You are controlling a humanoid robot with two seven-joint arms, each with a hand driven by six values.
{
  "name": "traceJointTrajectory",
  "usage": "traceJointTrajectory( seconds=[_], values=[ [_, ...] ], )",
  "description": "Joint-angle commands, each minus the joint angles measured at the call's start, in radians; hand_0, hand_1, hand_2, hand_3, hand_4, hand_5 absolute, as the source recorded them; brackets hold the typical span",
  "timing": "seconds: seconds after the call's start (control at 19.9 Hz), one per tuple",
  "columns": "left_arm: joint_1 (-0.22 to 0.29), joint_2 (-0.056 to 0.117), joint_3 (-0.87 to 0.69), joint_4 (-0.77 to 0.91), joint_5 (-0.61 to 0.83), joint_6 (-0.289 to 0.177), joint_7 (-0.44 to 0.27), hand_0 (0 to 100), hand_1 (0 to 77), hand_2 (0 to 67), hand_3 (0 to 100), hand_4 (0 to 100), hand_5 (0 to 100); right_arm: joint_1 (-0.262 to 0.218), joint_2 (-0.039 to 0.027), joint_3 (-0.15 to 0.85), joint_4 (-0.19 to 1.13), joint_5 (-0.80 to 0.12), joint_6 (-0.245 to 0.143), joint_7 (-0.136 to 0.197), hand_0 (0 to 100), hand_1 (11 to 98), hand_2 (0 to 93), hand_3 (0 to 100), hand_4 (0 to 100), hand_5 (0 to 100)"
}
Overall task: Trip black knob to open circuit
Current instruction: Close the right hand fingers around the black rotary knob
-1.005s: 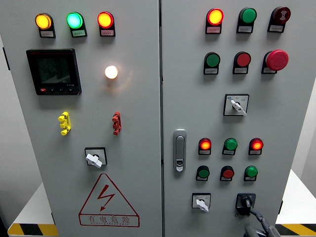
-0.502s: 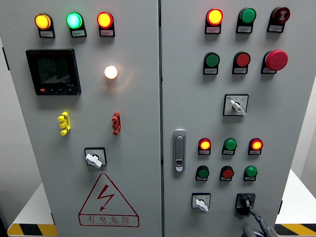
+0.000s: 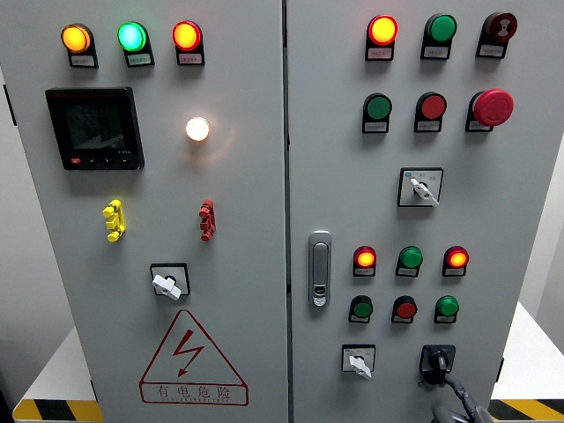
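Grey-black right hand (image 3: 456, 404), slim jointed fingers

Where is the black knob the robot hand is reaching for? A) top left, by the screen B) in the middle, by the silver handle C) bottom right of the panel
C: the black knob sits at the lower right of the panel, with the right hand just below it.

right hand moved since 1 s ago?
Barely: right hand sits slightly lower against the black knob, fingers still touching just below it.
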Motion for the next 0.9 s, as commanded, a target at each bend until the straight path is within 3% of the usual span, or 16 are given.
traceJointTrajectory(
  seconds=[0.0, 0.2, 0.6, 0.85],
  values=[
    [0.0, 0.0, 0.0, 0.0, 0.0, 0.0, 0.0, 0, 3.3, 12.8, 21, 7, 2, 0.001, 0.0, 0.0, 0.0, 0.0, 0.0, -0.002, 83, 41.1, 5.4, 85, 90, 100],
    [0.0, 0.0, 0.0, 0.0, 0.0, 0.0, 0.0, 0, 3.2, 12.8, 21, 7, 2, 0.003, 0.0061, -0.01, 0.0, 0.0, 0.0, -0.002, 83, 41.1, 5.4, 85, 90, 100],
    [0.0, 0.0, 0.0, 0.0, 0.0, 0.0, 0.0, 0, 3.3, 12.8, 21, 7, 2, 0.004, 0.0061, -0.01, 0.0, 0.002, 0.0, -0.003, 83, 41.0, 5.7, 86, 91, 100],
    [0.0, 0.0, 0.0, 0.0, 0.0, 0.0, 0.0, 0, 3.4, 12.8, 21, 7, 2, 0.007, 0.0107, -0.013, 0.001, 0.002, 0.0, -0.003, 84, 41.0, 5.9, 87, 91, 100]
  ],
)
